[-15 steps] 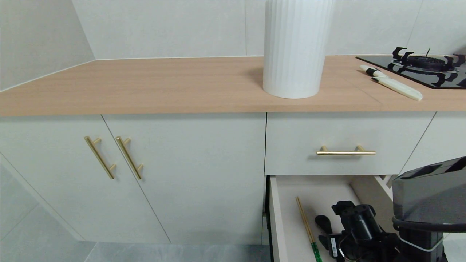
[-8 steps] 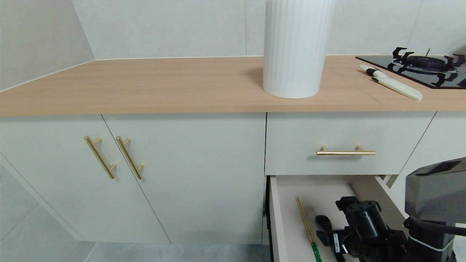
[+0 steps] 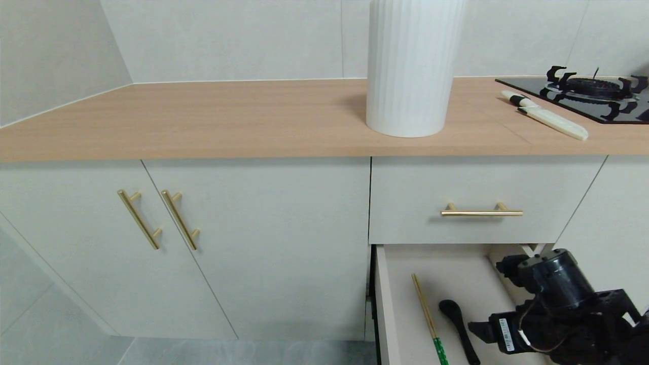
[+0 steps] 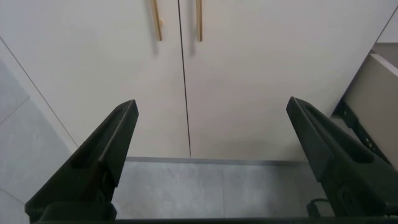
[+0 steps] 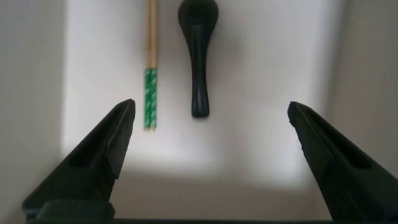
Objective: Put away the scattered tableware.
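Observation:
The lower drawer (image 3: 385, 304) stands pulled out at the bottom right of the head view. In it lie wooden chopsticks with green ends (image 3: 427, 317) (image 5: 150, 62) and a black spoon (image 3: 459, 323) (image 5: 198, 46), side by side. My right gripper (image 5: 208, 162) hangs open above the drawer, over the spoon and chopsticks, with nothing between its fingers; its wrist (image 3: 557, 309) shows by the drawer's right side. A white knife with a black band (image 3: 545, 114) lies on the wooden counter (image 3: 203, 116) beside the stove. My left gripper (image 4: 211, 162) is open, low, facing the cabinet doors.
A tall white ribbed vase (image 3: 409, 66) stands on the counter above the drawers. A black gas stove (image 3: 593, 94) is at the far right. The upper drawer with a gold handle (image 3: 481, 212) is shut. Two cabinet doors with gold handles (image 3: 157, 219) are shut on the left.
My right arm has drawn back to the right and up, away from the spoon. The spoon, partly covered before, now lies free in the drawer.

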